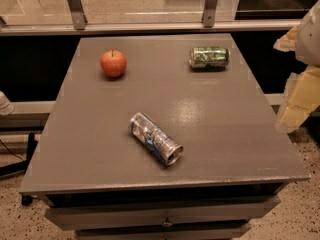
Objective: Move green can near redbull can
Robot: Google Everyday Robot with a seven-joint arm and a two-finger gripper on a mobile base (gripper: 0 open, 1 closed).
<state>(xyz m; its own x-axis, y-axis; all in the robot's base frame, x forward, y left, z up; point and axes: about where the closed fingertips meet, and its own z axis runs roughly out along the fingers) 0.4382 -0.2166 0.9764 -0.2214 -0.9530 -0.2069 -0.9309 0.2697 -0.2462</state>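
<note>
End effector (pixel 299 91) right of grey table (pixel 100 149)

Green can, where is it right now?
The green can lies on its side at the table's far right, across from the apple; the gripper hovers beyond the table's right edge.

A red apple (pixel 113 63) sits at the far left of a grey table (pixel 230 134), with a drawer (pixel 125 215) under its front edge. The table stands on a speckled floor (pixel 300 219). The gripper (pixel 299 91) hangs just past the table's right edge.
</note>
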